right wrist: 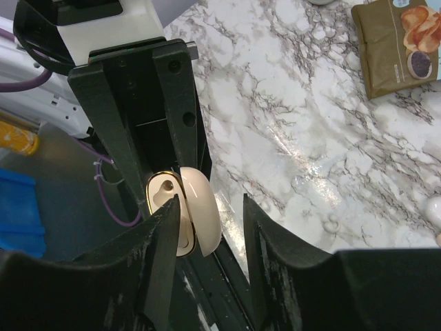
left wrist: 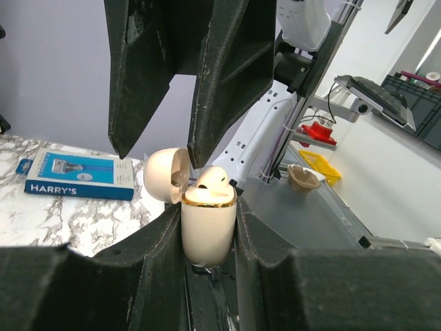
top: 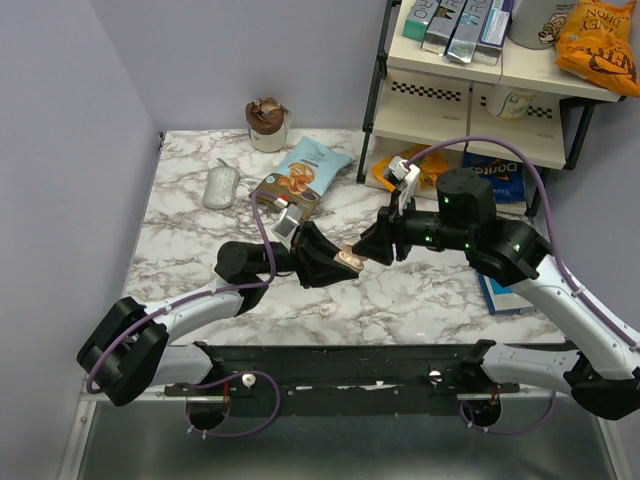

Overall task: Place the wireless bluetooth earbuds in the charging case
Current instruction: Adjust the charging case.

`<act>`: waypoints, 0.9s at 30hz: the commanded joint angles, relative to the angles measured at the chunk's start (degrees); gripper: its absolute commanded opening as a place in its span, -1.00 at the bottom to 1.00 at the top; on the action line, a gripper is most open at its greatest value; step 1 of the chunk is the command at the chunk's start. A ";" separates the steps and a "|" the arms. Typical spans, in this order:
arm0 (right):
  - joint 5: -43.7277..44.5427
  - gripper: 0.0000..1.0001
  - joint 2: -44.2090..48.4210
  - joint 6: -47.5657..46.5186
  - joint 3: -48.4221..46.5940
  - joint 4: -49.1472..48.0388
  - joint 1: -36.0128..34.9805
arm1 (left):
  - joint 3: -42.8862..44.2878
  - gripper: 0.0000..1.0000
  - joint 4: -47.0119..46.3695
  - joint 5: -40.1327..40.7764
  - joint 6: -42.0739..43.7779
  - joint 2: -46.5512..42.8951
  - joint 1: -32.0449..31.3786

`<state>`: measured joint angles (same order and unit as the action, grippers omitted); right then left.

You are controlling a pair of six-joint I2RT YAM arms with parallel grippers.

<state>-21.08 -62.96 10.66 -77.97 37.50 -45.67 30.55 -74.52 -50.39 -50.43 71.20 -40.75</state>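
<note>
My left gripper (top: 335, 262) is shut on the cream charging case (left wrist: 208, 227) and holds it upright above the table. The case's lid (left wrist: 165, 176) is swung open. One white earbud (left wrist: 212, 178) sits in the case's mouth and sticks out above the gold rim. My right gripper (top: 378, 245) is open and empty, right at the case. In the right wrist view the lid (right wrist: 205, 207) lies in the gap beside its left finger (right wrist: 151, 262). One empty socket (right wrist: 165, 186) shows there. I see no second earbud for certain.
A grey mouse-like object (top: 220, 186), a snack bag (top: 300, 178) and a cup (top: 267, 125) lie at the back of the marble table (top: 190, 250). A shelf (top: 470, 90) stands at the back right, a blue box (top: 500, 295) on the right. A small white thing (right wrist: 434, 207) is cut off at the frame's edge.
</note>
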 commanded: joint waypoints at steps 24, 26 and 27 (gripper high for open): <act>-5.90 -0.99 -1.38 -2.74 -3.58 4.51 0.14 | 1.62 0.15 -20.41 -2.34 0.78 -0.71 -1.26; -5.11 -0.99 -1.03 -3.79 -4.37 5.91 0.06 | 1.97 0.28 -19.26 -3.48 -0.36 -0.36 -1.26; -5.02 -0.99 -0.94 -4.32 -4.90 6.18 0.14 | 2.06 0.30 -19.08 -3.66 -0.80 -0.01 -1.26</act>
<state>-26.30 -65.10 8.97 -79.66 40.21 -45.36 30.61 -74.76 -51.13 -49.63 70.46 -41.76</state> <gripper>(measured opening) 0.203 0.612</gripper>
